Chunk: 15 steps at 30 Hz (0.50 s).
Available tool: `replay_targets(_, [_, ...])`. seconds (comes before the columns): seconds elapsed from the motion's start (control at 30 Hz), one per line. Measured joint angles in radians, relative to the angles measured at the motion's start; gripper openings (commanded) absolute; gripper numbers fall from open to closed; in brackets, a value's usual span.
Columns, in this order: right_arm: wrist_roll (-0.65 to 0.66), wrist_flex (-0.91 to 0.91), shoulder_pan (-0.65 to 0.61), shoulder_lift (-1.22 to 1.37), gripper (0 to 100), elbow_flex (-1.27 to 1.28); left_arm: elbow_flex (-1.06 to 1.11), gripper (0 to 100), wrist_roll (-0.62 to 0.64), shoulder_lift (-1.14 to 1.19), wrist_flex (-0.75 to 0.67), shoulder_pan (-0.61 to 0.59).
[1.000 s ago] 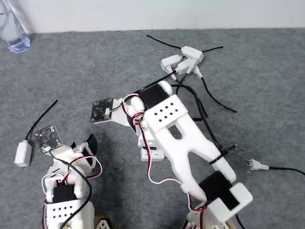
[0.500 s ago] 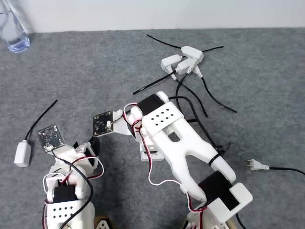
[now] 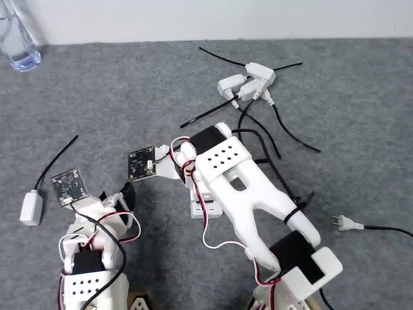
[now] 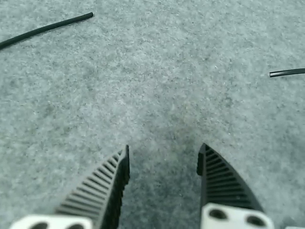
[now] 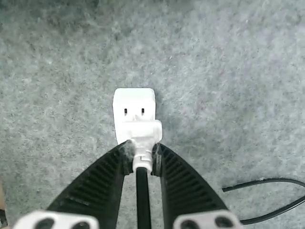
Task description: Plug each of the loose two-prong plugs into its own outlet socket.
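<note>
My right gripper (image 5: pixel 141 151) is shut on the neck of a white plug, whose black cable runs back between the fingers; just beyond it is a white outlet socket, whose two slots face up. In the high view this socket (image 3: pixel 205 210) lies on the carpet under the right arm. My left gripper (image 4: pixel 163 152) is open just above bare carpet, with nothing between its fingers; it sits at the lower left (image 3: pixel 120 196). A loose two-prong plug (image 3: pixel 348 223) lies at the right edge. Another white socket (image 3: pixel 30 208) lies at the far left.
A cluster of white plugs and sockets (image 3: pixel 248 84) with black cables lies at the back centre. Cables (image 3: pixel 271 165) trail beside the right arm. A clear glass (image 3: pixel 17 45) stands in the back left corner. A cable end (image 4: pixel 47 27) lies ahead of the left gripper.
The right arm has drawn back toward the front, carrying its wrist camera board nearer and lower. The left arm has shifted slightly.
</note>
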Motion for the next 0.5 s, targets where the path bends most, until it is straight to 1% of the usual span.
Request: replay_targets(0.5, [-0.012, 0.0, -0.002, 0.0, 1.0, 0.0, 0.0, 23, 0.0, 0.0, 0.0, 0.0])
